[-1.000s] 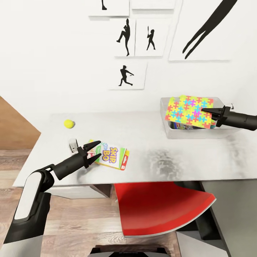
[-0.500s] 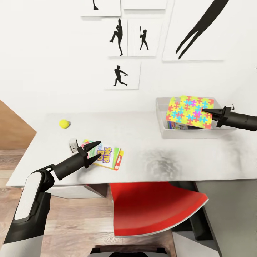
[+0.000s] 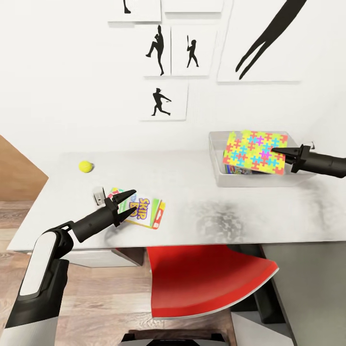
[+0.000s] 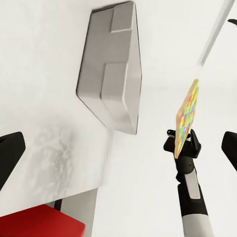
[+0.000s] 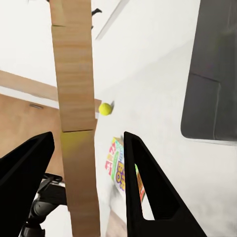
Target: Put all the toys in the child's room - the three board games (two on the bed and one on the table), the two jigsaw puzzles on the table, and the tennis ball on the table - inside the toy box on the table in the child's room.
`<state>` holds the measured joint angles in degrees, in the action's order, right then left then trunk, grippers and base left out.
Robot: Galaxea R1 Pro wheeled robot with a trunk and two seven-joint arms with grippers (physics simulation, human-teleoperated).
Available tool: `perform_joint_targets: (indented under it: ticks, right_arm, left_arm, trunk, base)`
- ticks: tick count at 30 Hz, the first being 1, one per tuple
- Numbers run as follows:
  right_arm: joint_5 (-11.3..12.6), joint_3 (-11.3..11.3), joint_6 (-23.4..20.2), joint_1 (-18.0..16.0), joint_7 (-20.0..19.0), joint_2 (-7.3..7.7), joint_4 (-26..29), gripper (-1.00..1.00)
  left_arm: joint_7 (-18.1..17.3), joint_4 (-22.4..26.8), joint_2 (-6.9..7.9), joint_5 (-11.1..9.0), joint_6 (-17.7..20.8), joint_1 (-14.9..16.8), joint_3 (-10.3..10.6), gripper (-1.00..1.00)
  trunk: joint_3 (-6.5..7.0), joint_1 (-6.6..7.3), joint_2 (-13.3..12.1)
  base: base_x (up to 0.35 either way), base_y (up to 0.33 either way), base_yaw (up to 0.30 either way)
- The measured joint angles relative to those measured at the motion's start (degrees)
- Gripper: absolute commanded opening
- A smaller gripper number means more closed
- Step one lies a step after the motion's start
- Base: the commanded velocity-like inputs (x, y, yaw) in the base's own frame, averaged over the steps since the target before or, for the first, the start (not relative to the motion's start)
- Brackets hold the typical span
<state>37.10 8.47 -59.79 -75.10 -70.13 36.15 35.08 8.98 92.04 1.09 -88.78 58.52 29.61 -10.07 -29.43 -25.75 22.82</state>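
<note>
**Puzzle Held Over the Toy Box**

The jigsaw puzzle [image 3: 254, 151] is a thin, flat square of bright pieces. It looks light and fairly stiff, but a thin thing like this can bend or slip. It is best gripped at one edge, and that is how it is held now: the right claw [image 3: 278, 152] is closed on the puzzle's edge. The puzzle is tilted and hangs over the toy box [image 3: 217, 169], which stands at the far right of the surface [image 3: 202, 192]. A printed box [image 3: 235, 169] can be seen inside the bin, under the puzzle. In the left wrist view the puzzle [image 4: 187, 118] is seen edge-on, pinched in the right claw [image 4: 181, 140].

The SKIP BO game [image 3: 144, 213] lies flat near the front left of the surface. It is a flat card box, probably light and stiff, and it is best taken by an edge that can be reached. The left claw [image 3: 129, 203] hangs just over it with its fingers spread wide, and nothing is held.

The tennis ball [image 3: 86, 166] rests well apart, near the back left. It is small and round, so it may roll if it is bumped. A red chair [image 3: 206, 278] is tucked under the surface.

Compared with half a second ago, very little is different. The puzzle is held a touch lower in the picture. The whole picture has slid a tiny bit, so the camera was moved. The left claw is spread as before.
</note>
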Motion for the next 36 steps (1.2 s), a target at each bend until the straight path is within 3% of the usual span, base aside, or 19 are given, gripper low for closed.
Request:
perform_joint_targets:
  ticks: [18, 23, 25, 26, 29, 36]
  right_arm:
    - [0.0, 0.2, 0.0, -0.3, 1.0, -0.01, -0.6, -1.00]
    - [0.0, 0.2, -0.1, -2.7, 6.9, -0.51, -3.3, -1.00]
    - [0.1, 0.2, 0.0, -5.8, 11.5, -0.95, -6.1, -1.00]
    - [0.1, 0.2, -0.1, -5.8, 11.6, -0.96, -6.1, -1.00]
    - [0.4, 0.2, -0.1, -11.1, 17.9, -1.76, -11.1, -1.00]
    - [0.8, 0.2, -0.2, -16.7, 23.2, -2.45, -16.1, -1.00]
  left_arm:
    - [-0.2, 0.0, 0.06, 0.0, 0.0, 0.1, -0.1, 1.00]
    - [-0.2, 0.0, 0.06, 0.0, 0.1, 0.1, -0.2, 1.00]
    - [-0.2, 0.0, 0.06, 0.0, 0.1, 0.2, -0.2, 1.00]
    - [-0.2, 0.0, 0.06, 0.0, 0.1, 0.2, -0.2, 1.00]
    - [-0.3, 0.0, 0.10, 0.0, 0.1, 0.4, -0.3, 1.00]
    - [-0.5, 0.0, 0.22, 0.0, 0.2, 0.6, -0.2, 1.00]
  trunk:
    - [0.00, 0.00, 0.0]
    - [0.00, 0.00, 0.0]
    - [0.00, 0.00, 0.0]
    - [0.00, 0.00, 0.0]
    - [0.00, 0.00, 0.0]
    - [0.00, 0.00, 0.0]
  base:
    - [0.000, -0.001, 0.000]
    - [0.000, 0.000, 0.000]
    - [0.000, 0.000, 0.000]
    - [0.000, 0.000, 0.000]
    - [0.000, 0.000, 0.000]
    - [0.000, 0.000, 0.000]
